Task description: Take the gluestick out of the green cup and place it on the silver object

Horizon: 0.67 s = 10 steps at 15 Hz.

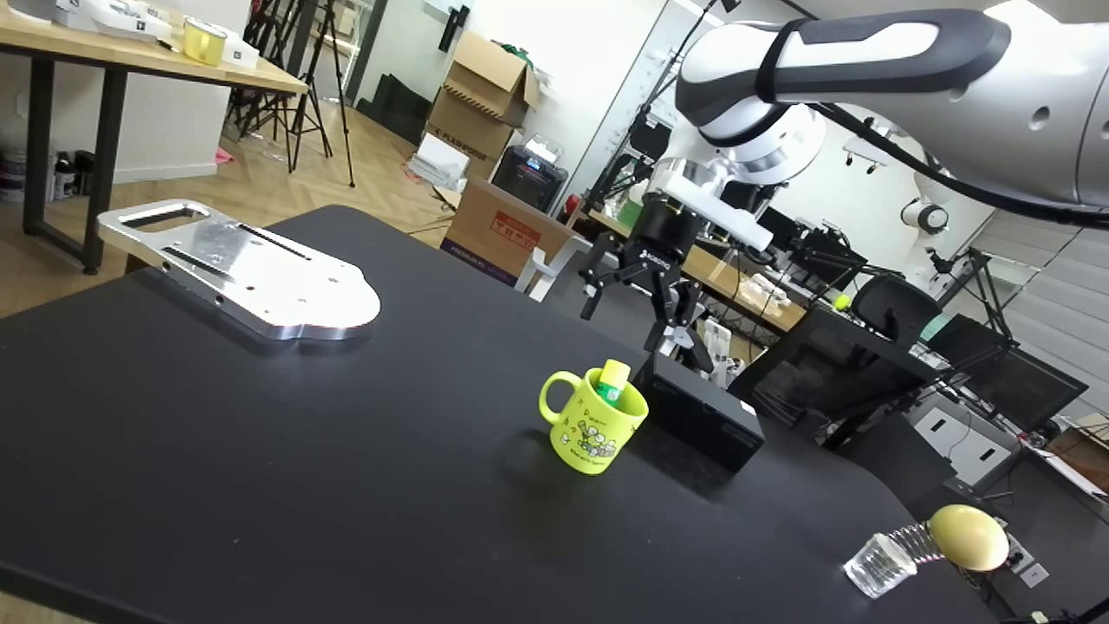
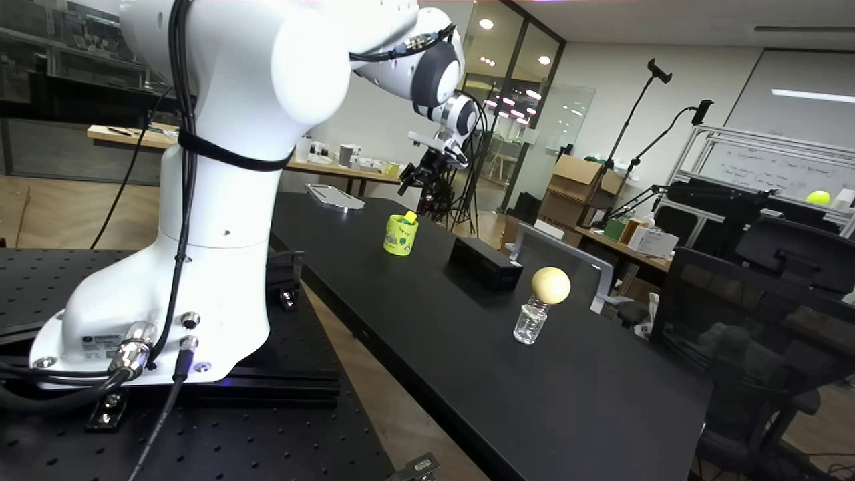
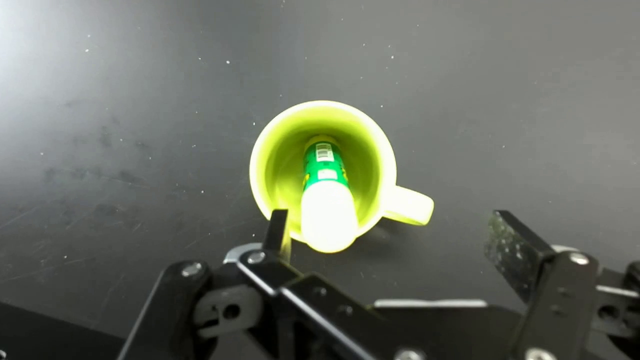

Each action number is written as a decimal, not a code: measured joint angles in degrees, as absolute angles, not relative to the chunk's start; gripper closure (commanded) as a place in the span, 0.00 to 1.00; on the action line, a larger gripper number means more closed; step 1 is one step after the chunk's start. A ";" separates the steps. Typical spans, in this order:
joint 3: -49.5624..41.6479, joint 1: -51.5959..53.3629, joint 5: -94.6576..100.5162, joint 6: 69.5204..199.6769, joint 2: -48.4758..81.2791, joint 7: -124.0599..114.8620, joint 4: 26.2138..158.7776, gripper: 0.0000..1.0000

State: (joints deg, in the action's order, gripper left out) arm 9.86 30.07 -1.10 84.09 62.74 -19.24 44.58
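The green cup [image 1: 591, 429] stands upright on the black table; it also shows in an exterior view [image 2: 399, 238] and the wrist view [image 3: 267, 165]. The gluestick [image 1: 612, 381] leans inside it with its yellow cap above the rim; in the wrist view the gluestick [image 3: 327, 187] shows a green body and a washed-out bright cap. My gripper [image 3: 391, 214] is open and empty above the cup. In the wrist view its left finger overlaps the rim beside the cap; the right finger is well right of the handle. The gripper also shows in an exterior view [image 1: 621, 329]. The silver object [image 1: 260, 269] lies flat at the table's far left.
A black box [image 1: 697, 416] stands close to the cup on the table, and also shows in an exterior view [image 2: 482, 266]. A clear-based spring ornament with a round yellow ball [image 1: 969, 537] stands farther right. The silver object also shows in an exterior view [image 2: 335, 198].
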 measured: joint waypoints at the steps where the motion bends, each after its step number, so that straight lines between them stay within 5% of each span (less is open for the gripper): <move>1: 9.74 30.16 -1.08 84.11 63.26 -19.24 43.69 0.00; 10: 9.14 30.76 -1.06 82.21 65.92 -17.82 38.90 0.00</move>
